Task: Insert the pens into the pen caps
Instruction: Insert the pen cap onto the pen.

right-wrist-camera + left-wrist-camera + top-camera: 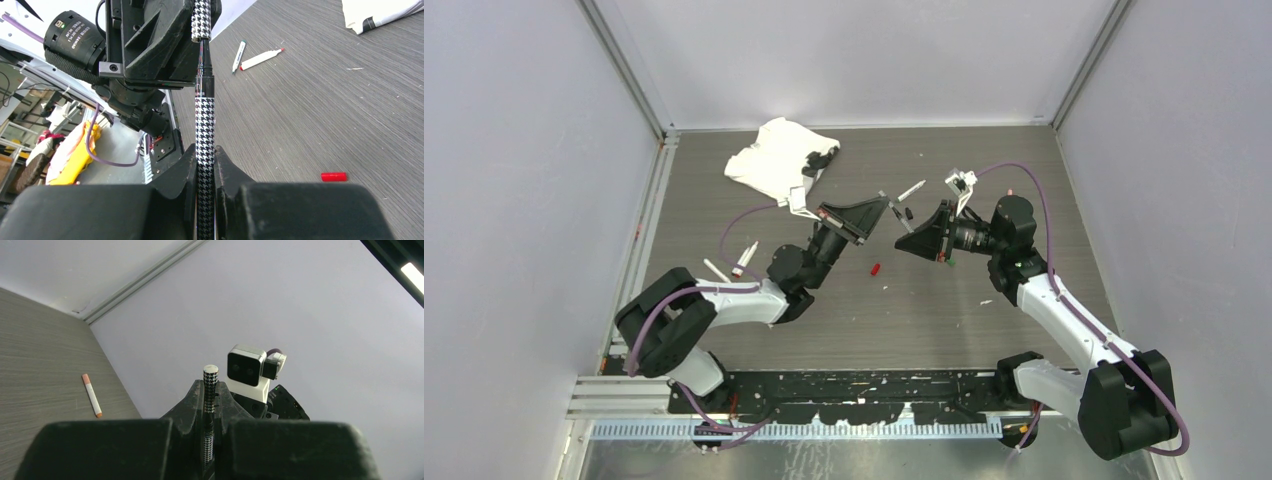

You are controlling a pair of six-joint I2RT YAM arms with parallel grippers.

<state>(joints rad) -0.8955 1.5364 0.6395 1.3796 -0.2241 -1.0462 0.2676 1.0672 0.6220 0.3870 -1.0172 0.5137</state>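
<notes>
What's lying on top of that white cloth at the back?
A small black item lies on the white cloth, near its right edge; too small to identify. Anything under the cloth is covered.

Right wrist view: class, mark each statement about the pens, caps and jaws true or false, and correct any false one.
1. The right jaws are shut on a houndstooth pen. True.
2. The red cap is fitted on a pen. False: it lies loose on the table, with no pen touching it.
3. The left jaws hold a houndstooth cap. True.
4. The white cloth covers the red-tipped pen. False: that pen lies bare on the table, apart from the cloth.
</notes>
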